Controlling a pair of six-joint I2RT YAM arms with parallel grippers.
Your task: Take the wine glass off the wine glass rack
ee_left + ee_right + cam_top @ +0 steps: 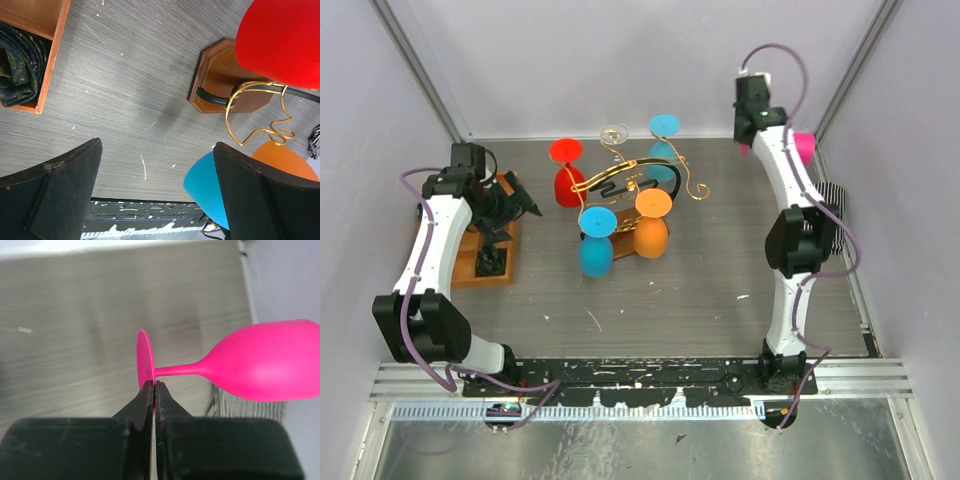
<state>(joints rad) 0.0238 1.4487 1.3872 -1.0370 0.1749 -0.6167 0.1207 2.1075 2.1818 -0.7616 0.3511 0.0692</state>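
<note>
Your right claw (154,385) was pinched shut on the foot rim of the pink wine glass (265,367). It held the glass sideways near the far right corner, well apart from the wine glass rack (630,180) mid-bench. Your left claw (157,150) gaped wide, holding nothing, above the grey, scuffed bench (670,290) beside the tray (50,60). Pale walls (620,60) enclosed three sides.

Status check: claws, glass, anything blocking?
Right claw shut on foot of pink wine glass, away from wine glass rack. Left claw open, empty. Other glasses hang on rack; nothing blocking seen.
</note>
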